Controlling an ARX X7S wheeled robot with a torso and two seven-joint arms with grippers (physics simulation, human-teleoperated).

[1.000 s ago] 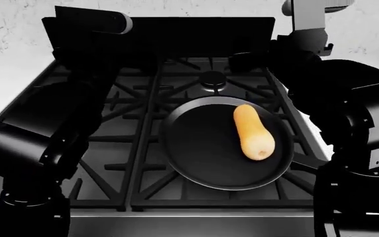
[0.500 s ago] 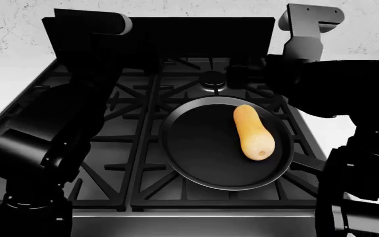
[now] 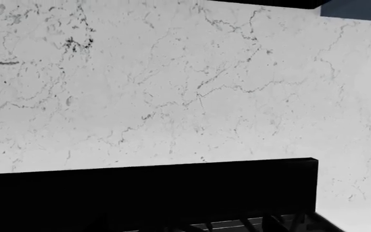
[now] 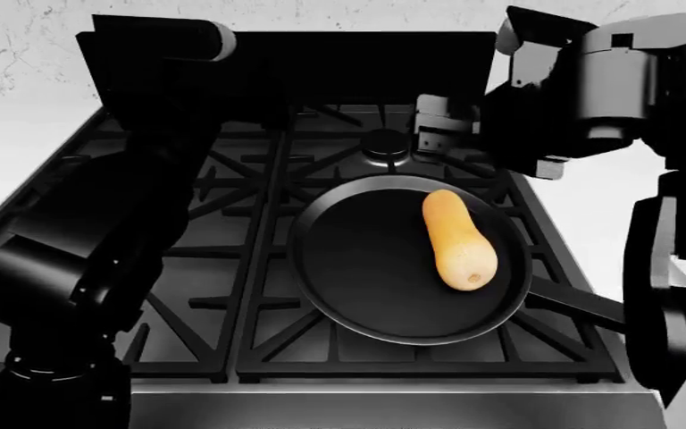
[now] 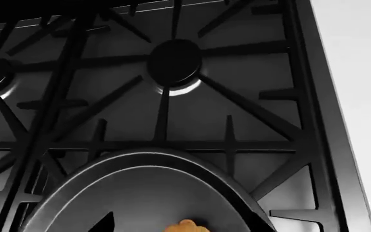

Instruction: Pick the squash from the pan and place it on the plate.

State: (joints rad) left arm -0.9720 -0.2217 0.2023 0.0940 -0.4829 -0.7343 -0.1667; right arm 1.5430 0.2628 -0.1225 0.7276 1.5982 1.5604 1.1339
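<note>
Plainly the reach is under way: the right tool [image 4: 441, 128] hovers beyond the pan [image 4: 355, 268], its opening unreadable. Next, descend onto the squash [image 4: 456, 239].

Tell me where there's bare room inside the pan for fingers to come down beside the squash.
The squash lies toward the right of the pan. Bare black floor spreads wide on its left and toward the near rim. On its right, only a narrow strip separates it from the rim, above the handle. The right gripper hangs over the grates behind the pan.
</note>
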